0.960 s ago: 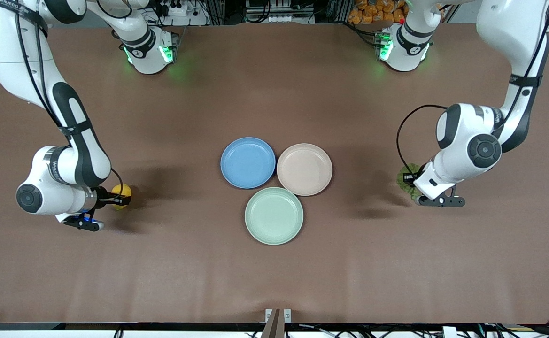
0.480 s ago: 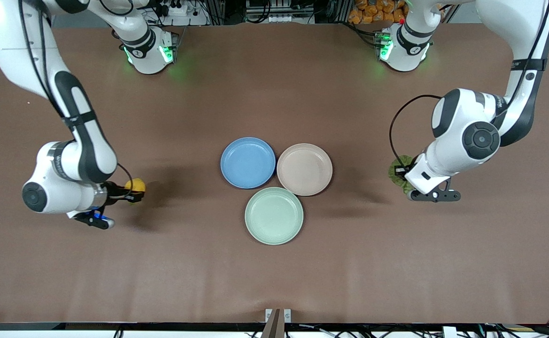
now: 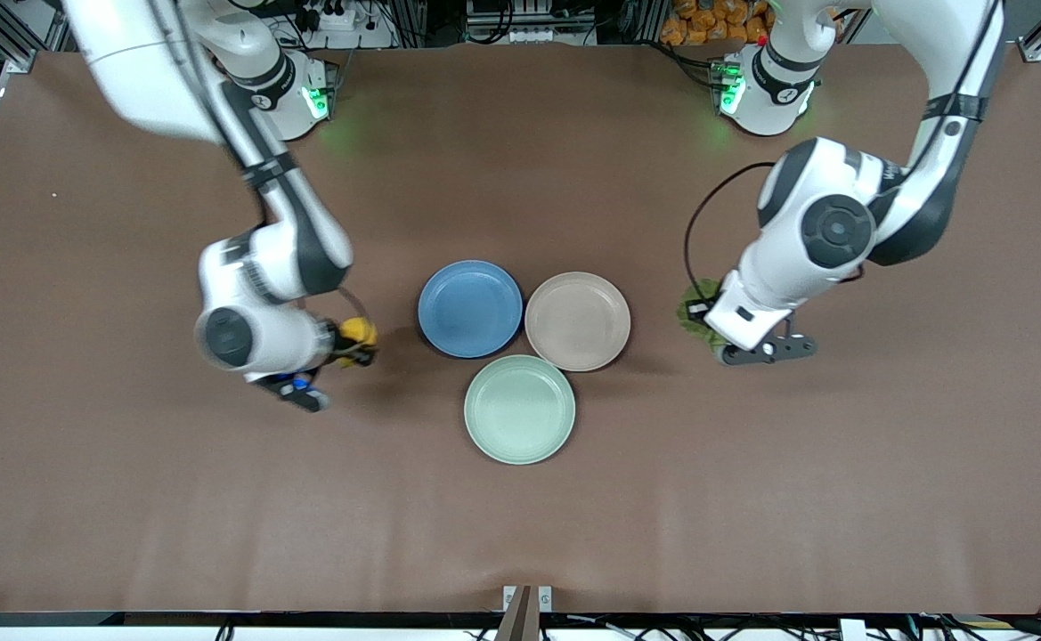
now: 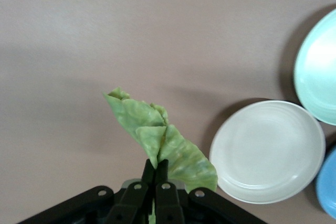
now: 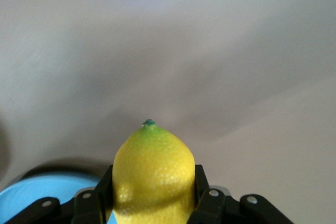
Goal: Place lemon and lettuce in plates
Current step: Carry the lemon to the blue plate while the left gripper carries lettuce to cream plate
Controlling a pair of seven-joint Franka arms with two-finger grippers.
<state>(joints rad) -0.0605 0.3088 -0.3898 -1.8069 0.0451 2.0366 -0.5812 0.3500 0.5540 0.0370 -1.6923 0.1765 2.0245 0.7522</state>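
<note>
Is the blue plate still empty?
Empty: the round matte blue plate shows bare; the oval yellow lemon sits in the right claw beside it.

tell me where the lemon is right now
The lemon is clamped in the right gripper, in the air over bare table beside the blue plate, toward the right arm's end.

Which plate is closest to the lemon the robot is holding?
The blue plate. The right gripper carries the lemon just beside its rim; the beige-pink plate and mint-green plate lie farther off.
</note>
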